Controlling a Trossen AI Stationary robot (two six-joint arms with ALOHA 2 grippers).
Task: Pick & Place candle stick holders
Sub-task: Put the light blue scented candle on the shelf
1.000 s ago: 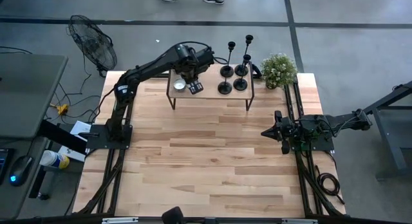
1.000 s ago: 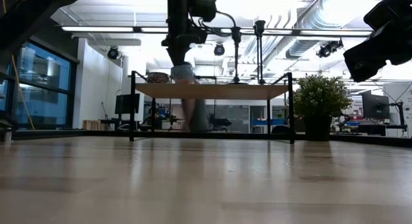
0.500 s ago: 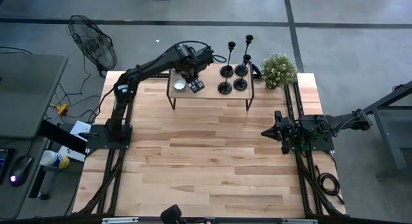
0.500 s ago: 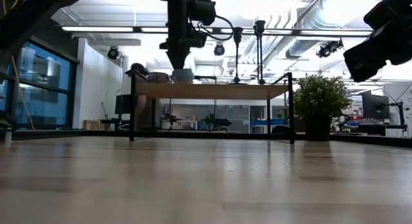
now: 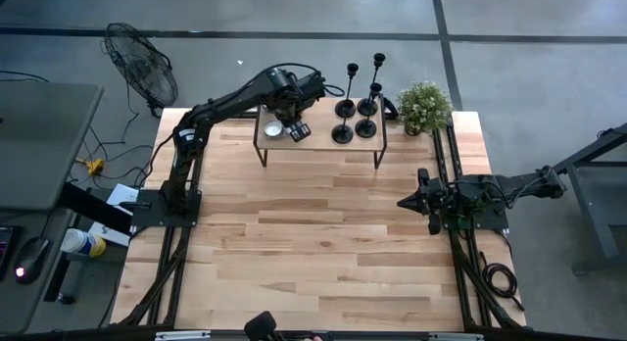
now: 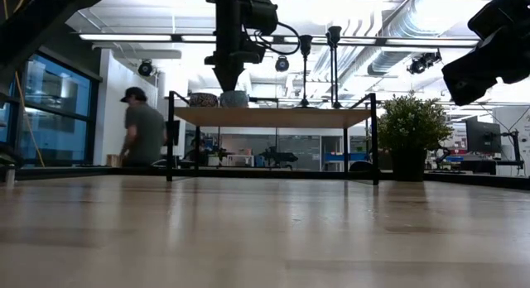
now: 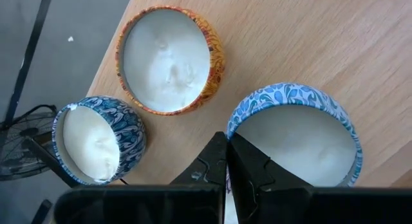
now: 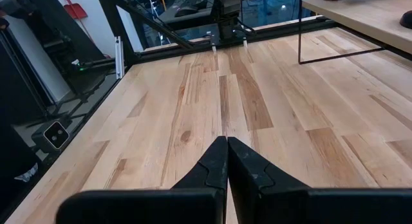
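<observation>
You see two dark, near-black arms built of chunky jointed segments. The left arm (image 5: 220, 104) carries a thin black cable looping beside its wrist block, above the small wooden shelf (image 5: 323, 145). Each arm stands on a flat black base plate. The left gripper (image 7: 226, 161) and right gripper (image 8: 226, 156) have matte black, wedge-shaped fingers with notched inner edges.

A grey floor (image 5: 529, 76) crossed by dark lines is seen around the wooden table (image 5: 313, 253), with a standing fan (image 5: 142, 65) set near its far left corner. Behind it, a bright ceiling with long light strips (image 6: 141, 37) and silver ducts (image 6: 397, 40) is shown, a large window (image 6: 50, 114) at the left (a person (image 6: 142, 129) is upright beside it).
</observation>
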